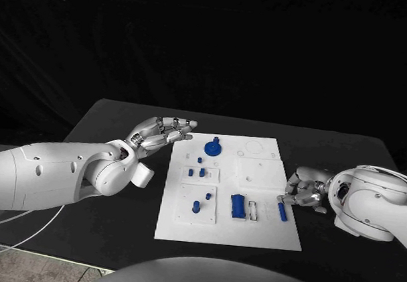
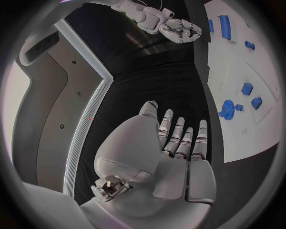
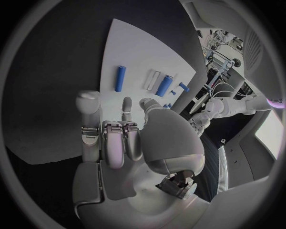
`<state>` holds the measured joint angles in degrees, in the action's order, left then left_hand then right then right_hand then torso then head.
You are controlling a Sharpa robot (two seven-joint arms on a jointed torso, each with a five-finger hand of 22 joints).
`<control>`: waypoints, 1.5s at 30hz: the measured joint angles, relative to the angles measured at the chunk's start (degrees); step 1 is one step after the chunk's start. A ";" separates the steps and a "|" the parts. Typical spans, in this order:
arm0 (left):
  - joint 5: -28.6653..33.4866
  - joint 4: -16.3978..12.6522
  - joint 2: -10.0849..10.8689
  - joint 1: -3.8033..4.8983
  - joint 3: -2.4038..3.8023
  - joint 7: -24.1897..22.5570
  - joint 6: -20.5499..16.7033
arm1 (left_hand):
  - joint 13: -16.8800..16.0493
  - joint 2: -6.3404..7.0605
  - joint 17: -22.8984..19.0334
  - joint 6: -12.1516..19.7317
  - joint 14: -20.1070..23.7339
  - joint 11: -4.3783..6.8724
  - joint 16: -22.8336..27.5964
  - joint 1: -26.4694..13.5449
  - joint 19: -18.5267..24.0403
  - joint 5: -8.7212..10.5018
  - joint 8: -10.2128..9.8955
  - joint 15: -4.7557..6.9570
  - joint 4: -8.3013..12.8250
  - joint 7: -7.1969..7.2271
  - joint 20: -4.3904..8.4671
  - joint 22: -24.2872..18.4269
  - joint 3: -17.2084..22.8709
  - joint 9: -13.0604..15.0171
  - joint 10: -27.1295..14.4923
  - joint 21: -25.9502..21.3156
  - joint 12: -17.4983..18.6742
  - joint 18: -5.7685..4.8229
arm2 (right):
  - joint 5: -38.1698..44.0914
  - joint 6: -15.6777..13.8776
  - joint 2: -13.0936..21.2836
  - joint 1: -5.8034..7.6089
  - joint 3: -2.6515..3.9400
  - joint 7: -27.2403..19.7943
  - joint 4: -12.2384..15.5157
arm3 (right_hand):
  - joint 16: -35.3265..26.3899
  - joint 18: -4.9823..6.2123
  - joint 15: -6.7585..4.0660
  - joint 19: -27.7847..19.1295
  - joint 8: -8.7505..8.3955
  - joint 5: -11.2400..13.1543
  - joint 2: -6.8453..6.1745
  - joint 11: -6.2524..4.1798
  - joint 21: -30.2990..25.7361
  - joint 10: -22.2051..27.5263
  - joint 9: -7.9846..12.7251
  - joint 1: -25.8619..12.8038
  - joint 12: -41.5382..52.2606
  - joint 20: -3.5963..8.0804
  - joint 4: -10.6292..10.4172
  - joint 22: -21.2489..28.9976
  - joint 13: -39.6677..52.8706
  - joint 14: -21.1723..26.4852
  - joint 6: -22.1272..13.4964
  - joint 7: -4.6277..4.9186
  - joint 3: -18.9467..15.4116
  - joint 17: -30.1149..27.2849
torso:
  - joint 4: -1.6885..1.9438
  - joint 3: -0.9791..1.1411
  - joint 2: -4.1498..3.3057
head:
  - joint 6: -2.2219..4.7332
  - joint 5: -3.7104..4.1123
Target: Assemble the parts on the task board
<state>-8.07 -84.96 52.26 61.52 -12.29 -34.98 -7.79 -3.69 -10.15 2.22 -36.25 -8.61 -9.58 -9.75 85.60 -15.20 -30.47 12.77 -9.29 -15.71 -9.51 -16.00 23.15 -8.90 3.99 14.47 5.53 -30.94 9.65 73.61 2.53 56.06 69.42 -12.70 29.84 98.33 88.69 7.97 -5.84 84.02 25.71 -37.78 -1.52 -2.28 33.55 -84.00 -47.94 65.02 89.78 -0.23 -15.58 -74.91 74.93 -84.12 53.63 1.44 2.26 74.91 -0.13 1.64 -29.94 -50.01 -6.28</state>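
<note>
Seemingly the step in hand is the reach for a part, with nothing yet picked up; from the head view the board lies mid-worktop, its blue parts spread over it: a round knobbed piece toward the far end, small pegs in the middle, a block and a slim rod toward the near end; the right hand sits at the board's right edge, fingers curled inward, just beside the rod and apparently not gripping it; the left hand hovers off the board's far-left corner, fingers extended and a little apart, holding nothing, near the round piece but apart from it.

From the left wrist view the left hand shows straight fingers with no part in them; the board runs alongside, and the round piece lies just past the fingertips; the right hand shows farther off, curled, close to the block.

From the right wrist view the right hand has its fingers bent toward the palm with nothing visible between them; the rod lies flat on the board beyond the fingertips, clear of them, and the block lies farther on; I judge the next move calls for this hand to uncurl, drop over the rod and pinch it across its width, minding that it may roll.
</note>
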 measured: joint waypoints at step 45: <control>-1.69 3.33 -2.14 -0.32 -0.08 3.90 2.06 | 0.00 -1.01 0.40 -0.40 -2.39 -1.60 -2.66 3.97 -3.47 -2.32 -0.22 -2.38 1.59 -0.41 -0.99 2.01 3.96 -0.02 0.06 2.01 0.00 0.17 | 8.41 2.65 -3.38 -5.45 0.46 3.61 -2.47 | -1.09 0.00 0.12 -0.01 -3.66 -7.07 -1.96 0.32 -1.11 0.10 -5.43 4.86 0.00 -0.01 2.60 -0.03 -0.02 0.10 -0.51 1.35 8.02 -0.01 | -0.01 0.01 0.10 | 0.00 -0.42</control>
<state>-9.76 -81.63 50.12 61.20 -12.38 -31.08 -5.73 -3.69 -11.16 2.62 -36.65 -11.01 -11.18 -12.41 89.57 -18.67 -32.79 12.55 -11.68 -14.12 -9.92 -16.99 25.16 -4.93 3.97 14.52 7.55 -30.94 9.82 82.03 5.17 52.67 63.97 -12.24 33.45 95.86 87.59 7.97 -5.72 84.01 22.04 -44.85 -3.48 -1.96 32.44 -83.89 -53.37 69.87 89.78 -0.23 -12.98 -74.94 74.91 -84.02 53.12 2.79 10.28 74.90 -0.14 1.64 -29.84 -50.01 -6.70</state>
